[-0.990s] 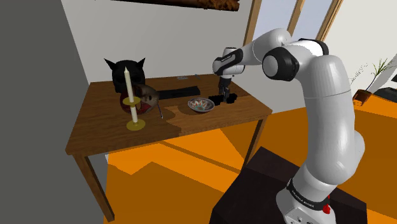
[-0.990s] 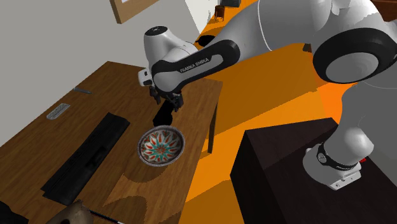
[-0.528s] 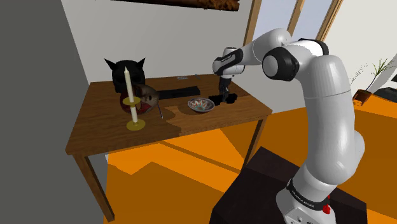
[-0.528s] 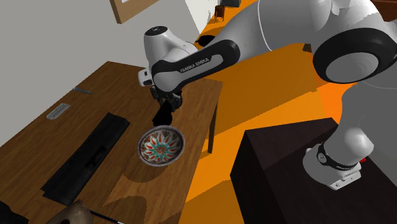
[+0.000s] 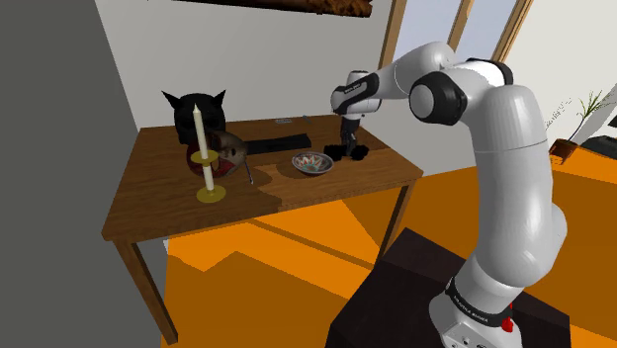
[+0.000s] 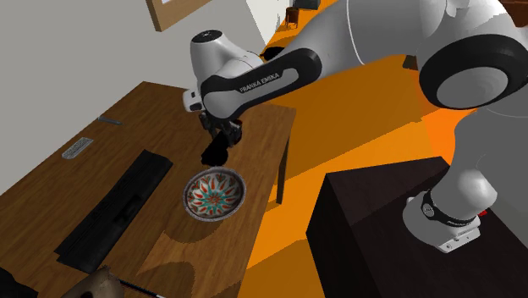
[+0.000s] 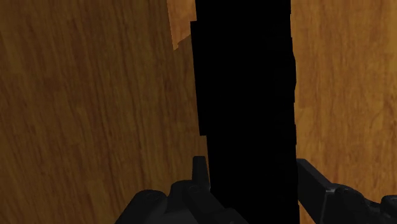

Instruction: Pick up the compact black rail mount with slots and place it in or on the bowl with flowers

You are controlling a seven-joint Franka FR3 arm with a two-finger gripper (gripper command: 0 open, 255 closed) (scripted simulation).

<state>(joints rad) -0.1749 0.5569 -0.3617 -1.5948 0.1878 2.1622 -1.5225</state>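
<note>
Presently, held item: mount (image 7: pixel 245 83), black. In the wrist view it reads as a flat silhouette and its slots cannot be made out. Its far end is cut off by the frame and its near end is hidden between the fingers (image 7: pixel 199 170). In the shoulder view it merges with the dark hand above it. Whether its lower end touches the table (image 6: pixel 165 114) or hangs just clear cannot be told.

Hand: gripper (image 7: pixel 250 162), black, pinching the mount, one finger pressed to each long side.

Position: near the table's corner closest to the stand, directly under the hand.

Axis: the long axis runs straight out from the gripper in line with the fingers, pointing down at the tabletop with a slight tilt in the second exterior view.

Surroundings:
- Bowl (image 6: pixel 215 195), red, green and white flower pattern, upright and just beside the mount, with only bare wood between them.
- Long black bar (image 6: pixel 114 207), lying flat beyond the bowl.
- Small grey strip (image 6: pixel 78 150), near the wall.
- White candle (image 5: pixel 201 129) on a yellow stick, well apart at the table's other end.
- Black horned head (image 5: pixel 196 117), behind the candle and partly screened by it.
</note>
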